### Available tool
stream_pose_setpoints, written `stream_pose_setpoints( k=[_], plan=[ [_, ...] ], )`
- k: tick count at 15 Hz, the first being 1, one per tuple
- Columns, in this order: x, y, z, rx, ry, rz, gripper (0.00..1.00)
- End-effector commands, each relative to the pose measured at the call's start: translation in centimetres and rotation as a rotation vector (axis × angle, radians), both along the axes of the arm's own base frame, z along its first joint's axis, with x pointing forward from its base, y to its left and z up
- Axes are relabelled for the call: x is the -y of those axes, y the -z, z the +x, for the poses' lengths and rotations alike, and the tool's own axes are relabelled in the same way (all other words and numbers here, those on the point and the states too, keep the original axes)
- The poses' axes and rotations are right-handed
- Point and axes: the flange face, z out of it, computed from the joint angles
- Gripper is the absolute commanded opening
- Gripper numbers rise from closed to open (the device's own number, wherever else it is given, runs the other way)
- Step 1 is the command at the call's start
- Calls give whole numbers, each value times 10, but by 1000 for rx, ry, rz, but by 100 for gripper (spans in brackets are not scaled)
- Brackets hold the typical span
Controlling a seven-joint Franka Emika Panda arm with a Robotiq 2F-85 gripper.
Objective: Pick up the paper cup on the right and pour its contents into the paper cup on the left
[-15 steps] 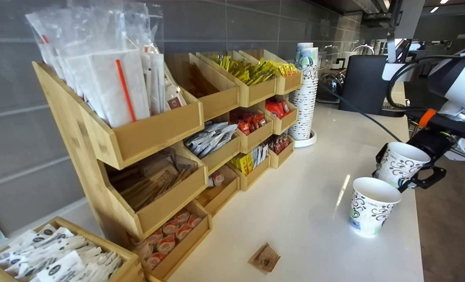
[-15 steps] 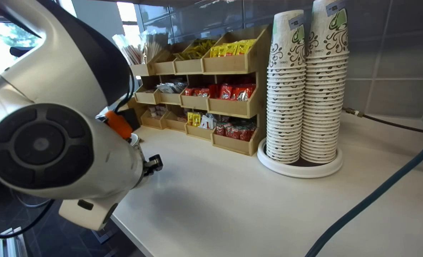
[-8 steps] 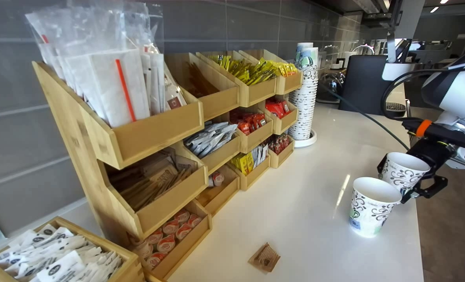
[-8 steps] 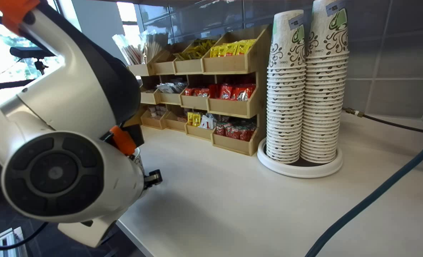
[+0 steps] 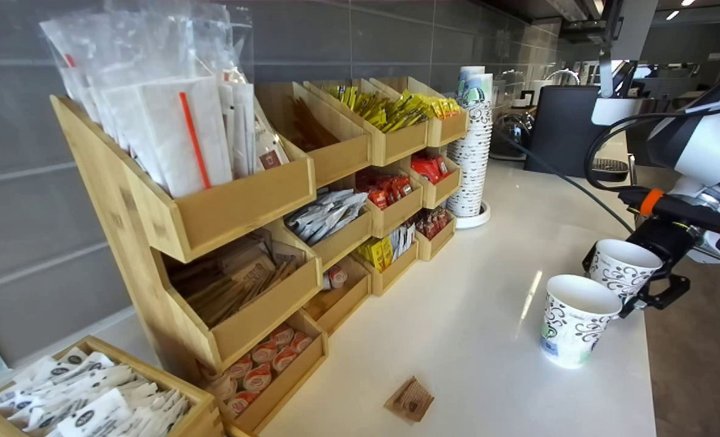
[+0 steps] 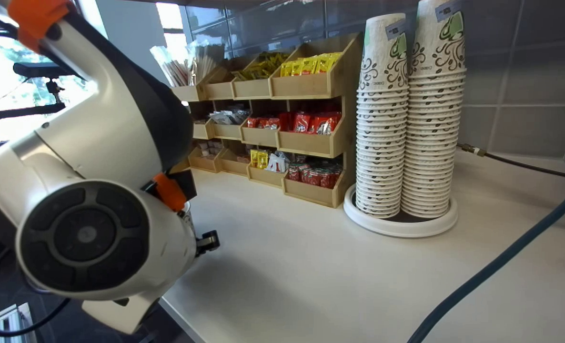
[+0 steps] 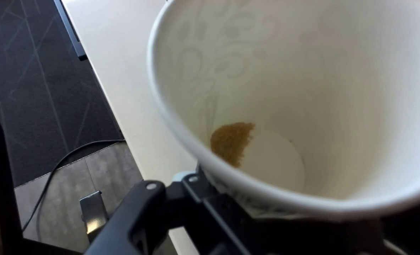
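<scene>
Brown packet (image 5: pixel 410 400) on tabletop (image 5: pixel 481 334); beyond it, upright paper cup (image 5: pixel 578 325); partly hidden just behind, second paper cup (image 5: pixel 624 270), held in end effector (image 5: pixel 609 283), brown granules (image 7: pixel 230 142) at its bottom in wrist view; farther back, stacked cups (image 5: pixel 470 164) on white tray (image 5: pixel 480 220).

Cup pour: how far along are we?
Done: the fingers grip one paper cup. In hand: it's held near the standing cup, its own base hidden, so lift is unclear. Left: likely the pour, given brown granules inside the held cup; the standing cup's bottom isn't visible.
</scene>
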Motion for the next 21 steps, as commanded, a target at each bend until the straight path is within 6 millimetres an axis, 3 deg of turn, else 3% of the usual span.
stream_pose_setpoints(
  k=[1, 6, 7, 9, 15, 21],
  plan=[
    [-1, 7, 8, 1, 5, -14, 42],
    [-7, 13, 15, -7, -2, -10, 42],
    [-6, 13, 16, -5, 2, -8, 92],
    [-6, 14, 17, -7, -1, -15, 98],
    [9, 0, 23, 8, 1, -59, 100],
    [37, -29, 29, 25, 21, -165, 100]
  ],
)
